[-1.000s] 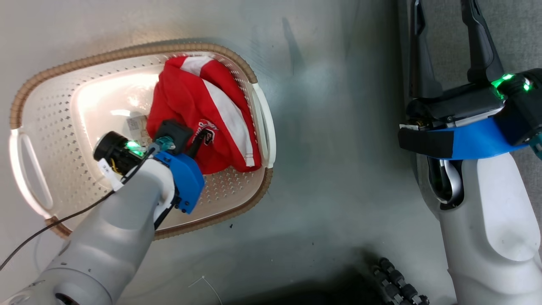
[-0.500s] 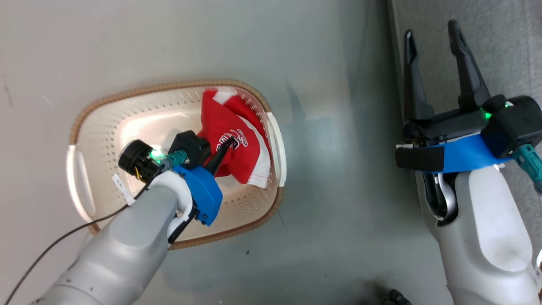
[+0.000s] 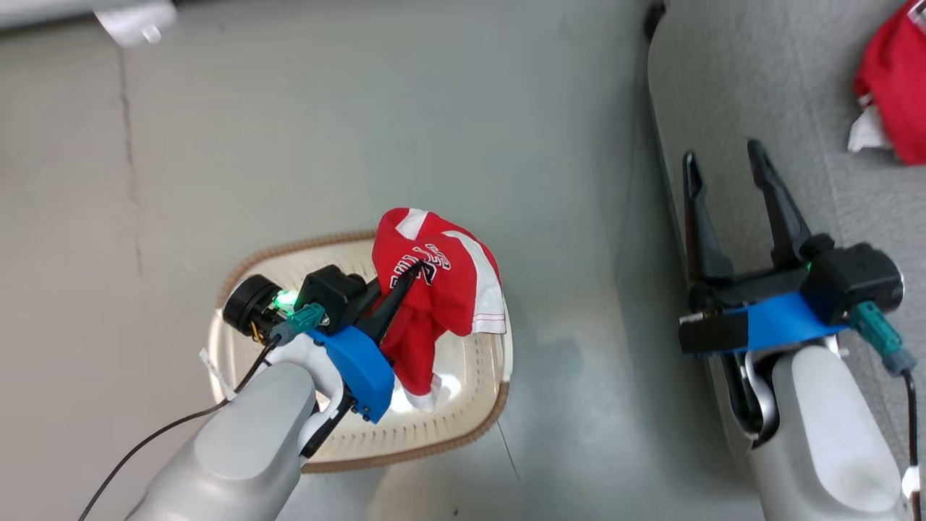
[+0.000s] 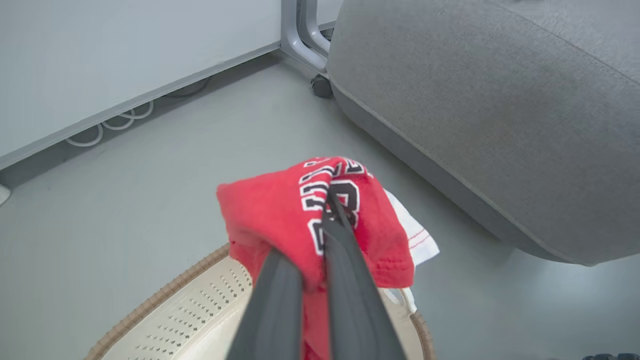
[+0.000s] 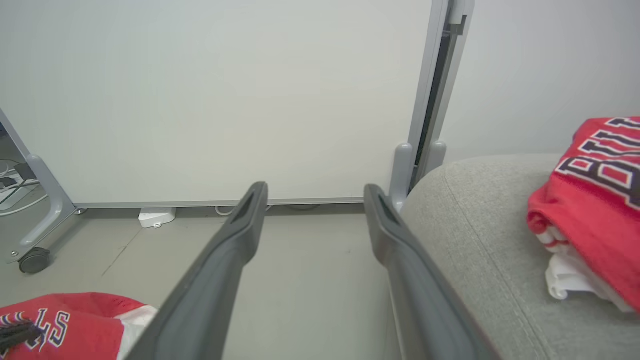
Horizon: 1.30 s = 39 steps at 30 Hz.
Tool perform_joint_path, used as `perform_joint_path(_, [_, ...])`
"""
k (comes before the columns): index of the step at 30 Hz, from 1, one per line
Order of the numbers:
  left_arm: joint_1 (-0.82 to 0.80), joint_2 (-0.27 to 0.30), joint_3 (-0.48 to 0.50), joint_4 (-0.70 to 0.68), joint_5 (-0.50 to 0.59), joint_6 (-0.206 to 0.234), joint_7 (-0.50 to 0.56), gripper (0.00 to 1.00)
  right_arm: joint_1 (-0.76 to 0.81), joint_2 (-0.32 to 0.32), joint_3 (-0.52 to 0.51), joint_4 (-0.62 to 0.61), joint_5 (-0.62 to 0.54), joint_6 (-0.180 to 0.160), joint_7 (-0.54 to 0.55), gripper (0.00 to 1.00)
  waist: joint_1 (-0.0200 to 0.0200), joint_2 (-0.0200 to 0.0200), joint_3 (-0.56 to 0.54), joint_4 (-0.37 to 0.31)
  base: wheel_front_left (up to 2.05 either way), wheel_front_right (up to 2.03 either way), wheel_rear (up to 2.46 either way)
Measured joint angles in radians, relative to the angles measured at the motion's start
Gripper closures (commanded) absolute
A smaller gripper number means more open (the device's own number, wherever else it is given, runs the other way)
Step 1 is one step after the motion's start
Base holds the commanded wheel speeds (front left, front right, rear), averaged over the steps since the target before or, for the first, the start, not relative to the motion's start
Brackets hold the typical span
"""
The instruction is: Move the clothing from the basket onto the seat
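While the right gripper [image 3: 721, 152] gapes empty, the left gripper [image 3: 414, 269] pinches red clothing [image 3: 452, 286] above the basket [image 3: 448, 420].

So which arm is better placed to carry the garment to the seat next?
Left. The left gripper is shut on the red garment, lifted above the basket, with the seat ahead of it. The right gripper hangs open and empty by the seat's edge.

The left gripper's [image 3: 414, 273] tips are buried in the lifted red garment [image 3: 441, 289], its lettering broken by folds. Garment and left forearm [image 3: 239, 449] hide much of the basket [image 3: 470, 427]. The second red garment [image 3: 893, 87] on the seat [image 3: 723, 108] runs off the head view's right edge.
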<state>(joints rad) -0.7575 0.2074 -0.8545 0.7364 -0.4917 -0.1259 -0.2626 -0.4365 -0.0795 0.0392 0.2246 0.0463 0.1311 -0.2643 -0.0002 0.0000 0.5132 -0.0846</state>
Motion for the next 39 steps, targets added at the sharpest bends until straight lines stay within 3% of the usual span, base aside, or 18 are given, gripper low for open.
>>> perform_joint_path(14, [0.057,-0.009,0.107,-0.107,0.101,0.0,0.0,1.0,0.144,-0.017,-0.006,0.047,0.021,0.0,0.0,0.0,0.0,0.0,-0.27,0.031,0.0,0.0,0.0])
perform_joint_path(25, [0.058,-0.042,0.1,-0.128,0.119,-0.002,0.0,1.0,0.259,-0.026,0.003,0.072,0.034,0.0,0.0,0.0,0.0,0.0001,-0.446,0.031,0.0,0.0,0.0])
perform_joint_path(39, [0.058,-0.055,0.074,-0.119,0.098,-0.002,0.0,1.0,0.296,-0.033,0.025,0.068,0.041,0.0,0.0,0.0,0.0002,0.0,-0.523,0.022,0.0,0.0,0.0])
